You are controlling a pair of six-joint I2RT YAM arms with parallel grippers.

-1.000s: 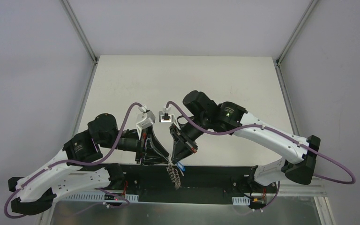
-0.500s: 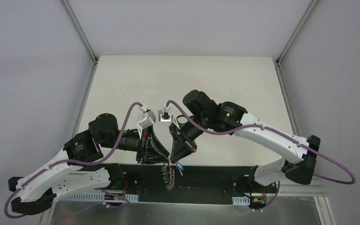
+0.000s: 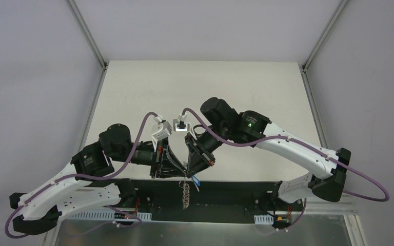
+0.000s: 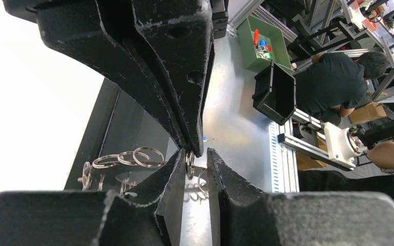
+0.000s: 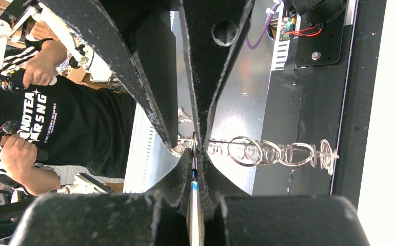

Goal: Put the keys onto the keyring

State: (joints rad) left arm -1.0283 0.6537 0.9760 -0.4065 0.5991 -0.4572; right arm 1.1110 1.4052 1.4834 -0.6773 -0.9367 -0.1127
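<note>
So, your keyring (image 3: pixel 186 192) hangs in mid-air just on the near side of the spot where the two claws meet. From above you see it edge-on, as a short string of silver wire loops (image 5: pixel 267 152) over the black strip (image 3: pixel 236 190) along the near edge of the counter (image 3: pixel 200 87). From the right wrist those wire loops line up one behind another, running away from the fingertips.

The blue-tagged key (image 3: pixel 197 180) pokes out just right of the top of the keyring. Your right claw (image 3: pixel 192 172) is pressed together on it, and a thin sliver of blue shows between its pads.

Your left claw (image 3: pixel 182 173) comes in from the left and meets the right claw tip to tip. Its fingers (image 4: pixel 172 179) are spread a little, with light showing between them. One wire loop stands in that gap, against the left-hand finger. You cannot tell whether the other finger touches it.
</note>
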